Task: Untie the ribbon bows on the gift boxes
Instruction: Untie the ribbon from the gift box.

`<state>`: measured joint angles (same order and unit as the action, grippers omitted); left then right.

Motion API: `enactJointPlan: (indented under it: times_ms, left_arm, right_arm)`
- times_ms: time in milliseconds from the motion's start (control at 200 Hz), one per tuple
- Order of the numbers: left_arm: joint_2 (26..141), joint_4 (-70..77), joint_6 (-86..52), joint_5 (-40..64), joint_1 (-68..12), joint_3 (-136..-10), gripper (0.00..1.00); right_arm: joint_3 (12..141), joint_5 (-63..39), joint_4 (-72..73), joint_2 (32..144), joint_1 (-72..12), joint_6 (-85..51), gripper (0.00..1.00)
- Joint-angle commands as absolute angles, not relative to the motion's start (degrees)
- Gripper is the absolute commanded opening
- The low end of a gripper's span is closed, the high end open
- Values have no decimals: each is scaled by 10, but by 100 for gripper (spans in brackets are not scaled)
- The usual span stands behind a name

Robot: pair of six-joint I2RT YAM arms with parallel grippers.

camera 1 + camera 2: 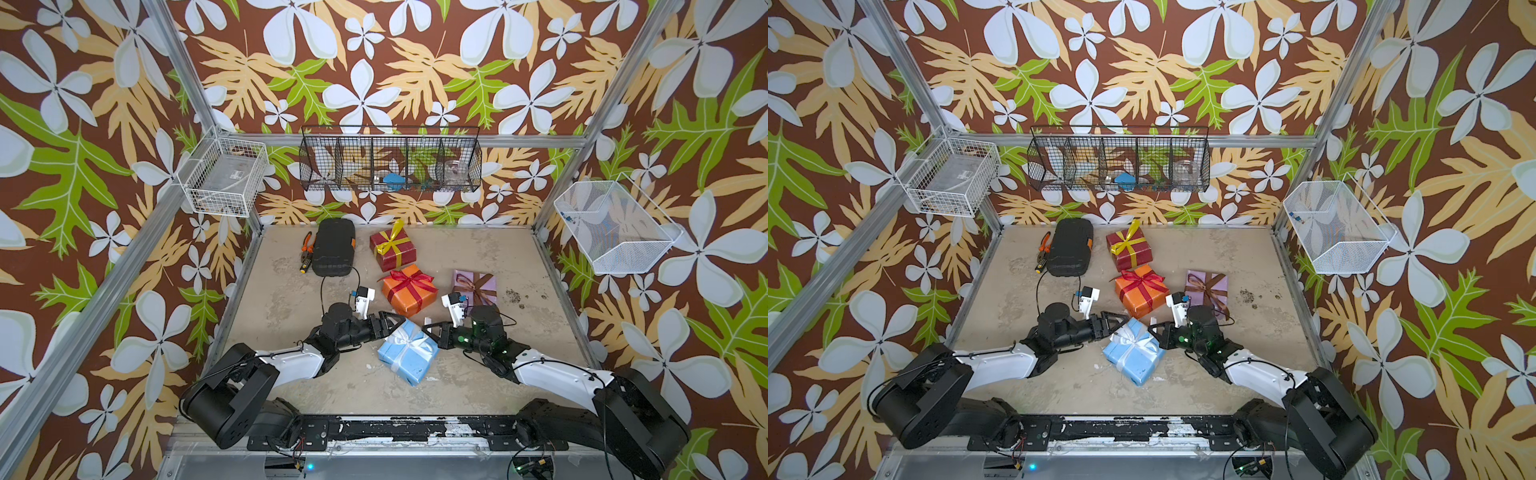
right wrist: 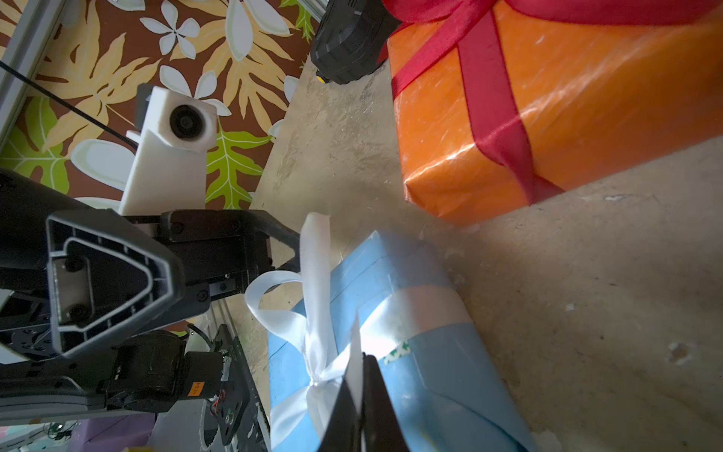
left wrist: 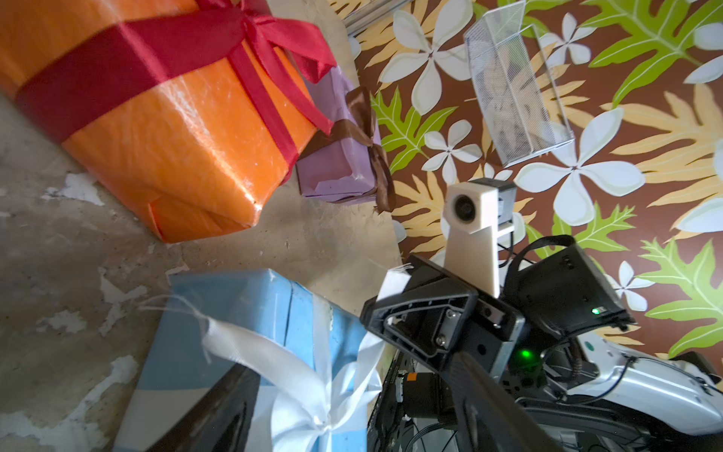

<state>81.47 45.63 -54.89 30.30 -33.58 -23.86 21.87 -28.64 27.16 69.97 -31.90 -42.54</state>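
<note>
The light blue gift box [image 1: 411, 361] lies near the front between my two grippers, its white ribbon bow [image 1: 409, 338] still knotted. My right gripper [image 2: 362, 362] is shut on one white tail of that bow; the tail's end [image 3: 395, 282] sticks out past its tips. At the box's other corner my left gripper [image 1: 395, 321] stands open, and the bow [image 3: 313, 391] lies between its spread fingers. Behind are the orange box [image 1: 409, 291] with a red bow, the dark red box [image 1: 392, 246] with a yellow bow, and the lilac box [image 1: 476, 284] with a brown bow.
A black tool case [image 1: 333, 247] with pliers [image 1: 306, 242] and a screwdriver [image 1: 305, 264] beside it lies at the back left. Wire baskets hang on the left wall [image 1: 224, 176], back wall [image 1: 390, 160] and right wall [image 1: 611, 226].
</note>
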Motion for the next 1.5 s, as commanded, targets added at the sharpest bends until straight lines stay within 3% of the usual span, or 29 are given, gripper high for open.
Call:
enactJointPlan:
  times_ms: [0,300,600,731,1041,1381,1496]
  left_arm:
    - [842,440,-515,303,-337,-259,80]
    - [886,462,-503,307,-337,-289,50]
    - [945,428,-456,315,-337,-332,54]
    - [956,428,-453,322,-336,-343,40]
    - [911,294,-359,275,-337,-384,39]
    - [920,287,-368,322,-337,-390,39]
    - [907,287,-376,324,-340,-383,33]
  right_arm:
    - [217,-280,269,692,-320,-414,0]
    - [204,-272,263,674,-319,-411,0]
    - [201,-267,257,664,-319,-402,0]
    - [201,-266,252,662,-319,-398,0]
    - [199,-266,244,659,-319,-390,0]
    - [193,-266,245,657,-319,-394,0]
    - [192,-262,240,655,-319,-390,0]
